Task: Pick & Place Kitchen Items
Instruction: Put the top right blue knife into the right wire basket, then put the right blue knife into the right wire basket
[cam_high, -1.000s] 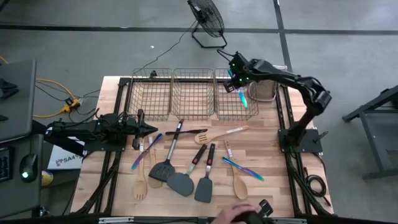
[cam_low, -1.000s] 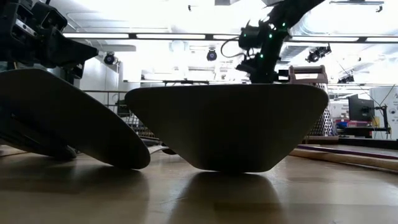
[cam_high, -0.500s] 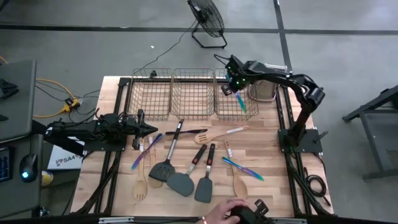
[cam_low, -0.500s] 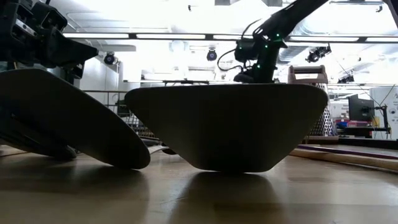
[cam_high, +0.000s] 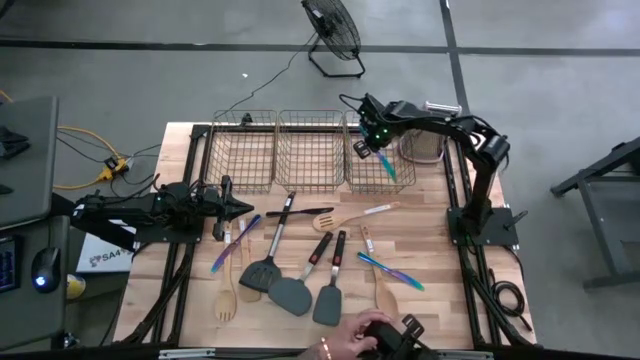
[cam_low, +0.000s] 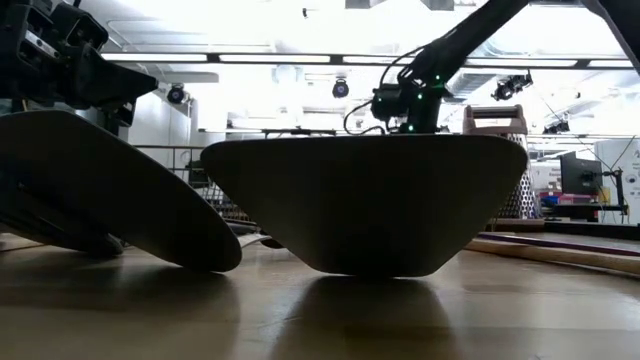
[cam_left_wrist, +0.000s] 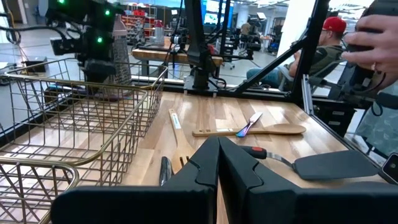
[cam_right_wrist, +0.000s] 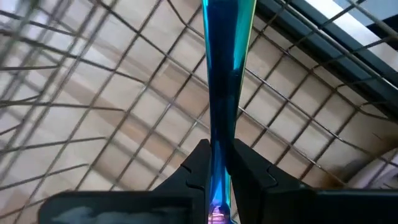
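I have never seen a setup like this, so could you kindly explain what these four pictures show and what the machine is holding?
It is a robot with two dark arms at a wooden table. One picture looks straight down, one looks level across the tabletop, and two come from cameras on the arms' wrists.

The right gripper is over the right-hand wire basket, shut on a slim blue utensil that points down into the basket. The left gripper is shut and empty, resting at the table's left side.

On the table lie dark spatulas, wooden spoons and other long-handled utensils. Behind them stand three wire baskets and a metal grater. A person's hand shows at the table's near edge.
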